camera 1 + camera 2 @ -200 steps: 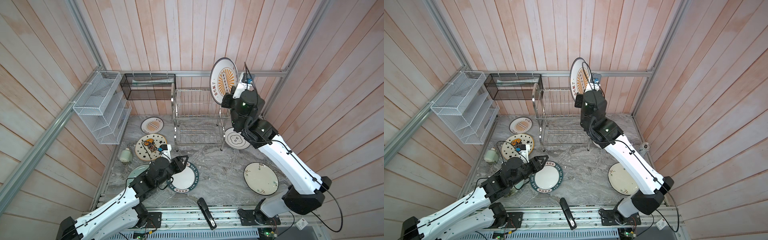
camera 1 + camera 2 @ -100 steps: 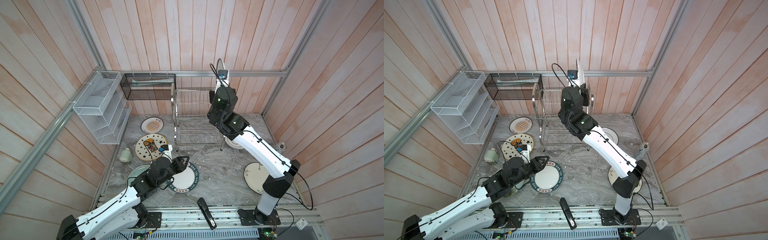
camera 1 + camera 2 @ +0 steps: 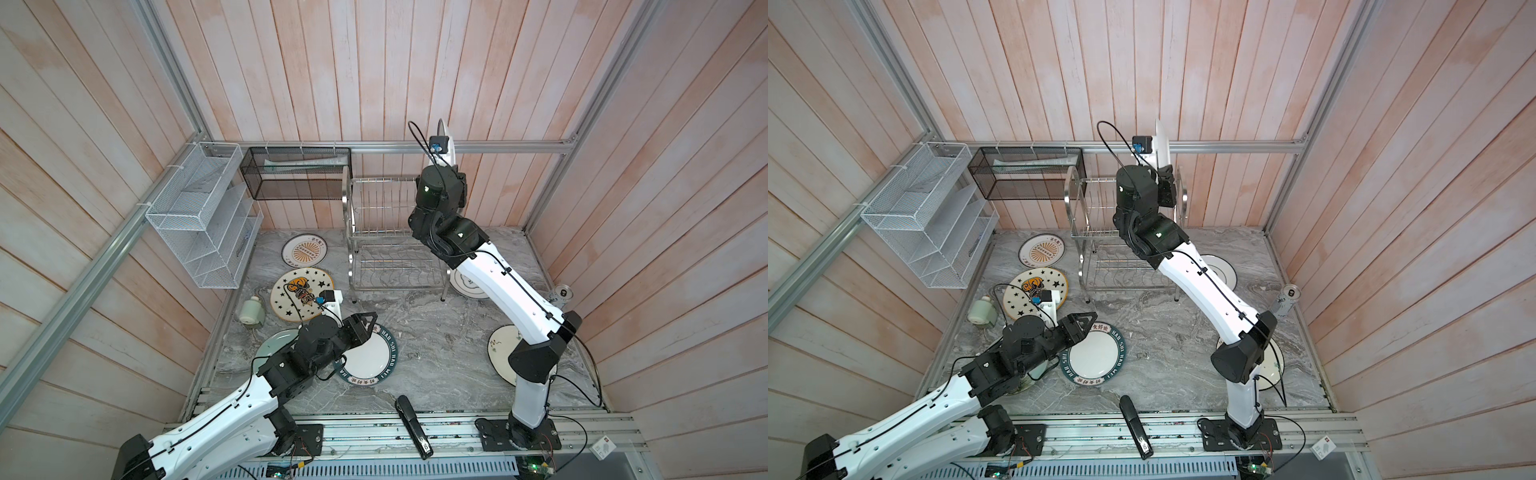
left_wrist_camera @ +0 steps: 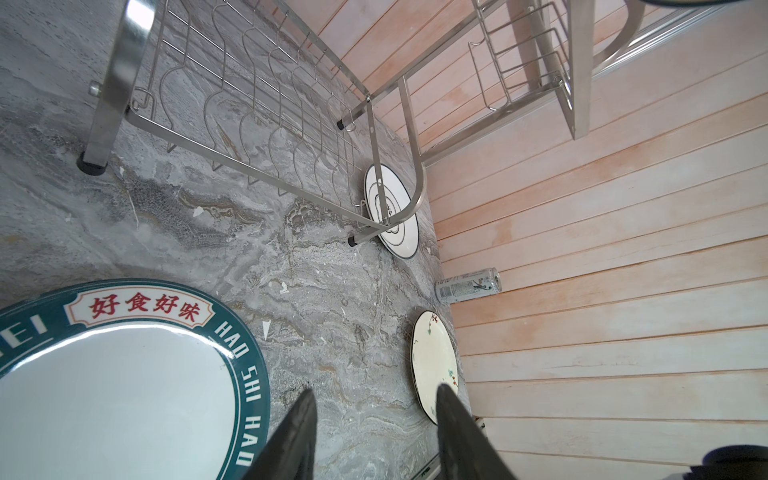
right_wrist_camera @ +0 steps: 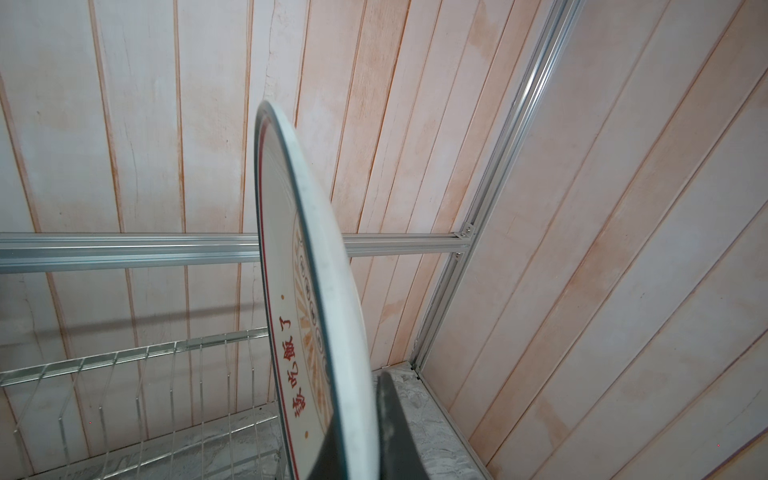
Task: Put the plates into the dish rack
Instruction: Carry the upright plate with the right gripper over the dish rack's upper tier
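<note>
right pincer is clenched on the sunburst plate, held edge-up over the dish rack at upper middle in a top view, likely to suit its slots; left pincer released by the teal-rimmed plate.

Right gripper: in both top views the fingertips sit behind its own wrist housing, and the held plate is just an edge-on sliver above it. Wrist view crops the plate's lower rim and the fingers at the frame edge; face print only partly readable. Left gripper: finger bases cropped. Teal-rimmed plate beside it runs off frame. Pale green plate behind that wrist, mostly under the arm. Flowered plate half under the right elbow.
</note>
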You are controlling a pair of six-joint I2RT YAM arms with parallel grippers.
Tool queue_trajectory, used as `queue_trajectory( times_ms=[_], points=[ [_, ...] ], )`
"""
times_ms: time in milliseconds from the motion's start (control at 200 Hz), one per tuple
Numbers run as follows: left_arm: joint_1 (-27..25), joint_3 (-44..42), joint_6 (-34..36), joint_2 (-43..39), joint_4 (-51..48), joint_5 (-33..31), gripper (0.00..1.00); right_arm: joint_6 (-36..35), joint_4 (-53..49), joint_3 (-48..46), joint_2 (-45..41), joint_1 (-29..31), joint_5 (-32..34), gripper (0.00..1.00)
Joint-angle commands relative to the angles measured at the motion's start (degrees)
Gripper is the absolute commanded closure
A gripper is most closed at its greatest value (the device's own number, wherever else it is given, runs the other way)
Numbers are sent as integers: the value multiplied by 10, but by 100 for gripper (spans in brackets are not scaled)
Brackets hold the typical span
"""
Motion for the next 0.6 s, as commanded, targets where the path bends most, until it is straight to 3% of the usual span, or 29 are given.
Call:
queue_trajectory(
  times_ms=[0, 140, 595],
  points=[
    [-2, -10, -2, -6, -11, -12, 52, 85, -73, 23, -4, -17, -39, 100],
    [-2, -7, -2, -3, -6, -13, 52, 112, -107, 16, 3, -32, -70, 100],
    [-2, -7, 1, -2, -10, -14, 52, 132, -131, 16, 31, -41, -67, 100]
  ],
)
